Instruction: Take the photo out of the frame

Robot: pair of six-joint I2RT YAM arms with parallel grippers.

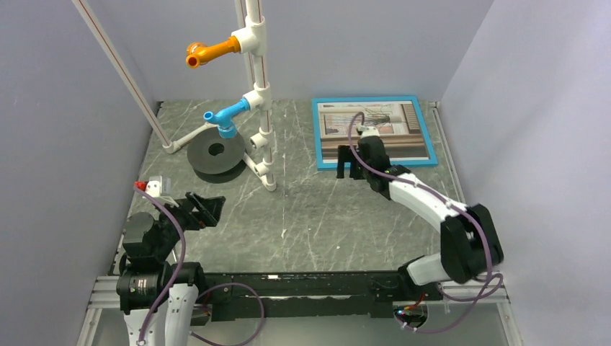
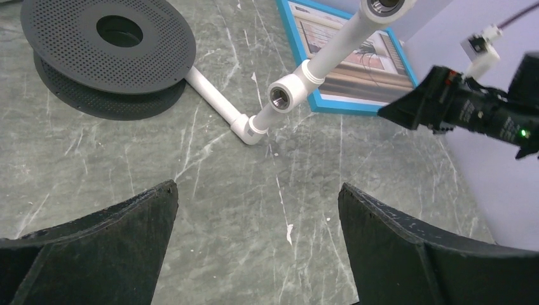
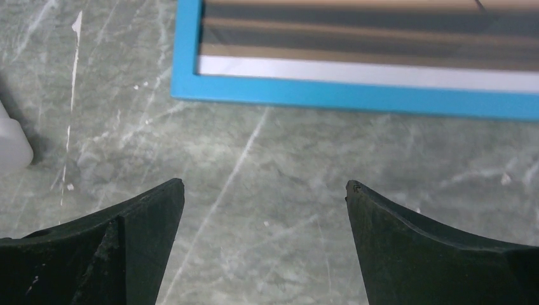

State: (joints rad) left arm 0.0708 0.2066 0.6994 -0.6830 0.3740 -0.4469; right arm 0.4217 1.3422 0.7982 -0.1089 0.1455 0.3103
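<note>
The right claw [image 1: 351,164] is hanging released, its two black fingers spread wide with only the grey marble-patterned tabletop [image 1: 324,216] showing between them. The large thin picture frame with the bright turquoise-blue border [image 1: 315,133] is lying flat just ahead of this claw. In the right wrist view its near edge [image 3: 356,96] is running across above the fingertips of the right claw [image 3: 265,190], not touching them. The frame's near-left corner is sitting ahead of the left finger. The photo [image 1: 389,122], a paper print with beige, cream and dark brown bands, is sitting inside the frame. Its dark lower bands [image 3: 356,44] are showing just beyond the blue border.

The left claw [image 1: 205,207] is also staying released close to its own base, gripping nothing. In its wrist view the left claw [image 2: 257,190] is facing bare table. Ahead of it the white plastic pipe stand [image 2: 318,60] is rising. A black perforated round spool [image 2: 108,44] is lying ahead to its left, and the frame [image 2: 346,107] with the photo [image 2: 362,82] is lying well ahead to its right.
</note>
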